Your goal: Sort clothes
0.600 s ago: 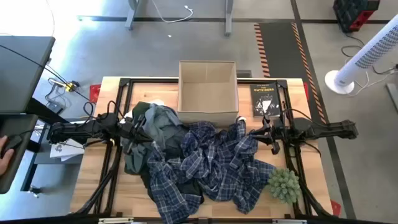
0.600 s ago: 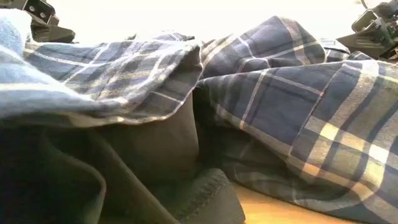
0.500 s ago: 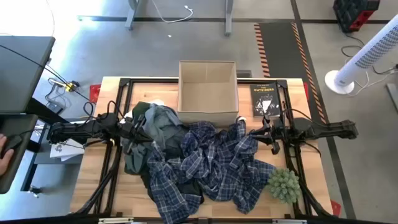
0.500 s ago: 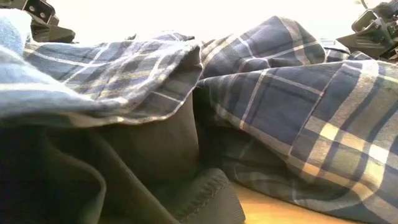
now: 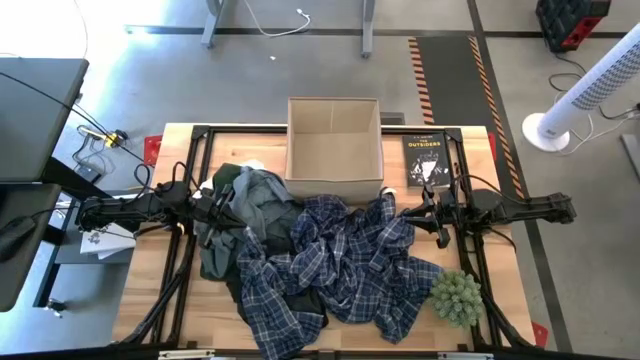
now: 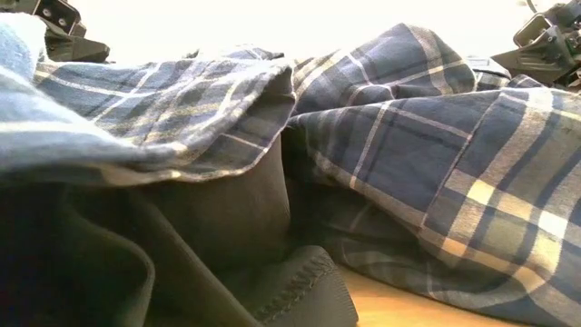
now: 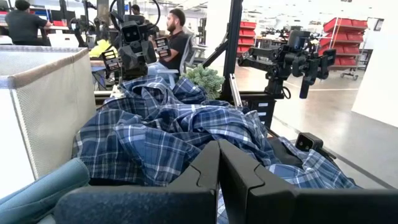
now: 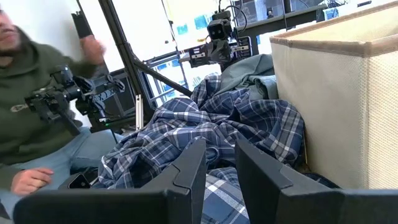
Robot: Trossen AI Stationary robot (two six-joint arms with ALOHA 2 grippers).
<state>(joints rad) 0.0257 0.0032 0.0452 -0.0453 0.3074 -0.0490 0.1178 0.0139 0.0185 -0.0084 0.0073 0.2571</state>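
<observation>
Clothes pile: a navy-and-white plaid shirt (image 5: 345,265) is sprawling across the table's (image 5: 510,290) middle, overlapping a grey-green garment (image 5: 245,205) and a black one (image 5: 315,303), all lying just in front of the cardboard box (image 5: 334,150). Left gripper (image 5: 222,205) is resting at the grey-green garment, fingers pressed together on nothing. Right gripper (image 5: 408,213) is hovering at the plaid's edge, fingers slightly parted, empty. A person is sitting beyond the table.

The plaid shirt (image 5: 340,265) hides most of the black garment (image 5: 312,303) beneath.
</observation>
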